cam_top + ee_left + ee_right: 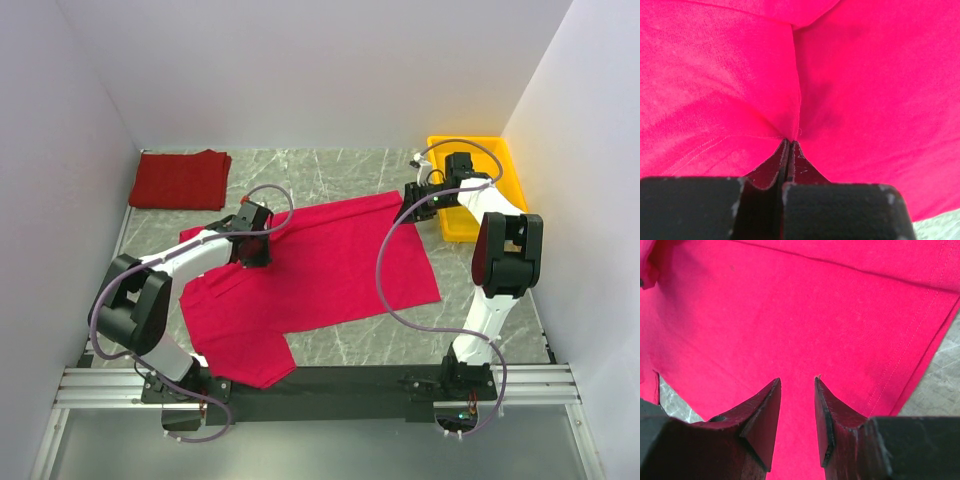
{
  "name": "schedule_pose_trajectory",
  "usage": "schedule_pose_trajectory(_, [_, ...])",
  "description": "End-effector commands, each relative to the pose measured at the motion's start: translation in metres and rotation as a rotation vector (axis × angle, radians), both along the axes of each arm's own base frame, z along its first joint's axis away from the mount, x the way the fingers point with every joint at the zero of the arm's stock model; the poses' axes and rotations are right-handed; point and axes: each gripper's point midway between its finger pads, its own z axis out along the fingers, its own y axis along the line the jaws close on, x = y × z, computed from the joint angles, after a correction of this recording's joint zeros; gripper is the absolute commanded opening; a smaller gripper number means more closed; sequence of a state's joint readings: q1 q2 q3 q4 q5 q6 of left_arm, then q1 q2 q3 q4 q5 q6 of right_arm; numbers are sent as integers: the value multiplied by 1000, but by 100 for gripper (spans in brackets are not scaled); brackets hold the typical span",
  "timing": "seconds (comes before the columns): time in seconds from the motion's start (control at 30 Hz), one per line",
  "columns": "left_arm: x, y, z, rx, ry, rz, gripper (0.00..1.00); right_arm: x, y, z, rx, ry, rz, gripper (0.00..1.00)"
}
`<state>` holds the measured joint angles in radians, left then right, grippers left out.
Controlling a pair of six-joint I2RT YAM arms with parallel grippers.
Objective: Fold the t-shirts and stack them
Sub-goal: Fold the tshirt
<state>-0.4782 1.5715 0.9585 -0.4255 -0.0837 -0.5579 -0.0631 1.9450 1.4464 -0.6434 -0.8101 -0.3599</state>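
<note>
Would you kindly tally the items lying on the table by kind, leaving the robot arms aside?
T-shirts: 2 (crimson t-shirt, spread out; darker red t-shirt, folded in the far left corner)
Trays: 1 (yellow tray, far right)
Total: 3

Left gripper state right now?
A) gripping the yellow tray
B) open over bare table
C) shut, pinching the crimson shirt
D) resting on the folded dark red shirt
C: in the left wrist view the left gripper has its fingertips pressed together, with a crease of the crimson shirt bunched right at the tips.
</note>
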Motion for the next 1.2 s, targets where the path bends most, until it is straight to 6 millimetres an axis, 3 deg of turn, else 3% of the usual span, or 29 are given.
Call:
schedule_pose_trajectory(0.0, [-7, 1, 1, 7, 28, -56, 1, 0, 0, 26, 13, -72, 0, 40])
schedule_pose_trajectory(0.53, [12, 14, 5, 58, 20, 5, 3, -2, 0, 23, 12, -68, 8, 40])
schedule_pose_trajectory(0.67, [12, 14, 8, 54, 23, 2, 15, -2, -1, 23, 6, -72, 12, 40])
schedule_pose_trajectory(0.8, [10, 18, 30, 22, -17, 23, 43, -1, -1, 24, 4, -72, 14, 40])
schedule_pose_trajectory(0.9, [-2, 37, 36, 20, -22, 86, 53, 0, -1, 25, 4, -75, 14, 40])
schedule_pose_trajectory(1.03, [-22, 59, 27, -6, 36, 188, 53, 0, 2, 23, 9, -68, 18, 41])
schedule_pose_trajectory(1.17, [-47, 84, 17, -44, 96, 428, 52, 0, 3, 23, 11, -67, 19, 41])
